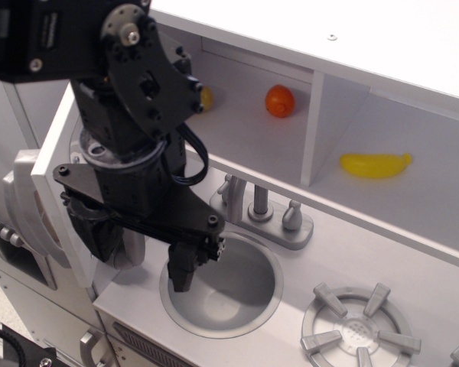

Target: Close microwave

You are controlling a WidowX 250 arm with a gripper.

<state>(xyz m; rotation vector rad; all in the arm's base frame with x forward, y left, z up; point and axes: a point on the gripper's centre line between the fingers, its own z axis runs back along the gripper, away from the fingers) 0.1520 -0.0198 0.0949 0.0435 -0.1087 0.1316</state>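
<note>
The microwave door (57, 180) stands swung out at the left of the scene, showing as a white panel edge running from near the arm's upper links down and right toward the near corner of the counter. The rest of the microwave lies behind the arm and off the left edge; its window, buttons and handle cannot be made out.

The fingers (182, 269) hang above the left part of the round sink (249, 294), pointing down. Only one dark finger shows plainly; the pair is parted. Nothing is seen held.

Governing relation: the door lies to the left of the fingers, with the arm's bulk between them. The door's long edge runs near-to-far and upright, so it presents a broad face toward the arm.

Judgement: closing calls for a push against that panel, leftward and away, about its hinge. The hinge line is hidden, so the swing direction is inferred only.

Also present: a faucet (260, 202) behind the sink, a burner (357, 329) at right, an orange (280, 101) and a banana (375, 164) on the shelf.
</note>
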